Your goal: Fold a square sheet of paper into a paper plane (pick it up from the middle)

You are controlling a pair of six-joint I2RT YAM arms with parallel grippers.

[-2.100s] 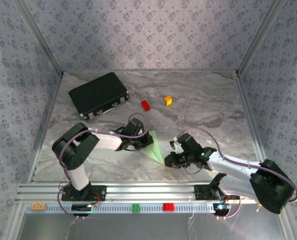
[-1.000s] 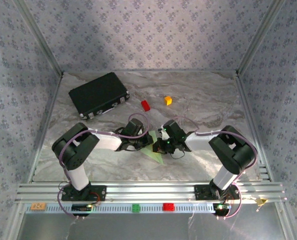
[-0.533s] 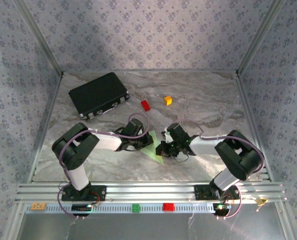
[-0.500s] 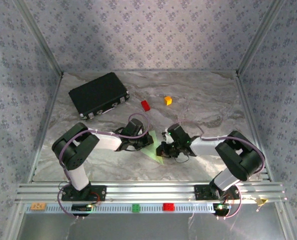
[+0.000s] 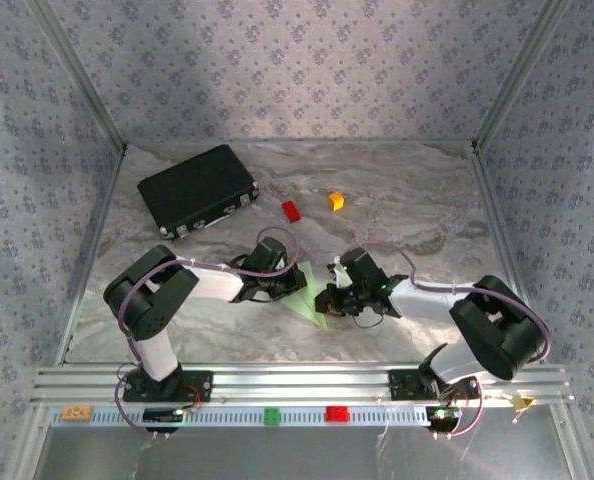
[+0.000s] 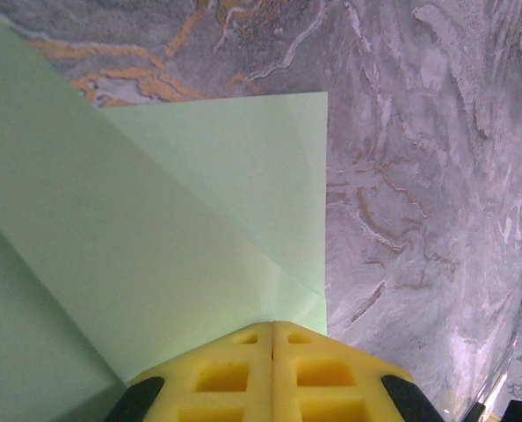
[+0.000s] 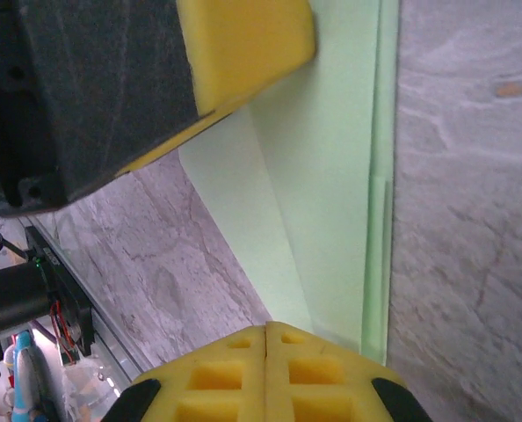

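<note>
Both shut empty, left claw [image 6: 272, 323] and right claw [image 7: 267, 326] press the paper plane [image 6: 155, 220]; right elbow [image 5: 502, 336] swung outward.

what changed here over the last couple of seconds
The right gripper, shut, swung from beside the folded paper's near tip forward and leftward onto its right edge. That arm's elbow came in, then drifted back out to the right. Nothing was gripped or released. The left gripper, shut, stayed on the paper; the paper, black case, red block and orange block did not move.
</note>
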